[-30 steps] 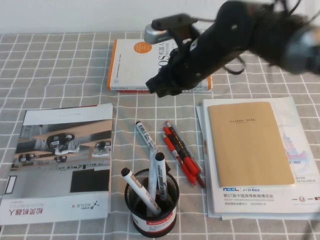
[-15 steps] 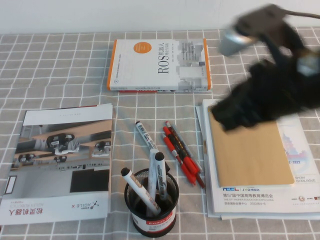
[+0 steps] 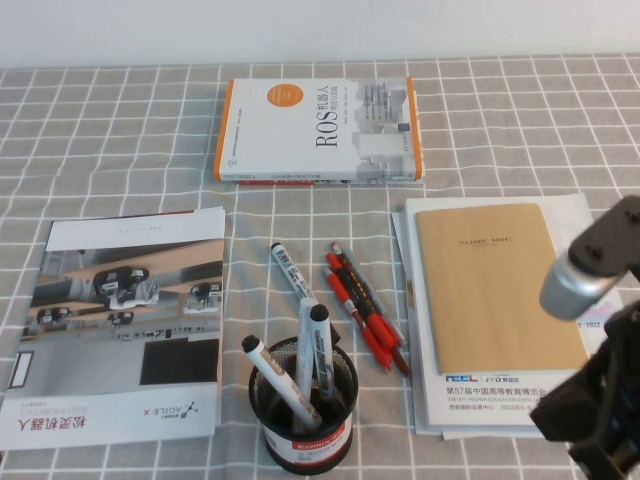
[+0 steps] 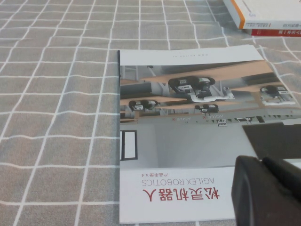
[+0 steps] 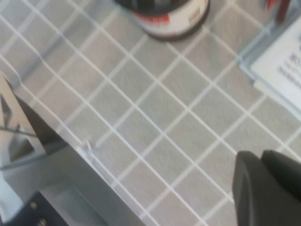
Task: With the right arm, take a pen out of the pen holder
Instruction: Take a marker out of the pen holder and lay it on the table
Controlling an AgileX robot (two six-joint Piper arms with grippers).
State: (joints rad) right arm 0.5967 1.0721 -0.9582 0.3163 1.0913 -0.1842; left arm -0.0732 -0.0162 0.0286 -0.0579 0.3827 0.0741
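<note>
The black mesh pen holder (image 3: 302, 410) stands near the table's front edge with three pens upright in it; its base shows in the right wrist view (image 5: 164, 14). Several loose pens lie on the cloth behind it: a black-and-white marker (image 3: 293, 270) and red pens (image 3: 365, 320). My right arm (image 3: 600, 400) sits low at the front right corner, well to the right of the holder. My right gripper (image 5: 261, 157) is shut and holds nothing, over bare cloth. My left gripper (image 4: 261, 162) is shut, over the brochure's near corner, and does not show in the high view.
A robot brochure (image 3: 125, 330) lies at the left. The orange-edged ROS book (image 3: 320, 130) is at the back. A tan notebook (image 3: 495, 285) rests on papers at the right, beside my right arm. The table's edge (image 5: 84, 150) runs close to the right gripper.
My right arm has swung from above the ROS book at the back, across the tan notebook, down to the front right corner. The pens and the holder have not moved.
</note>
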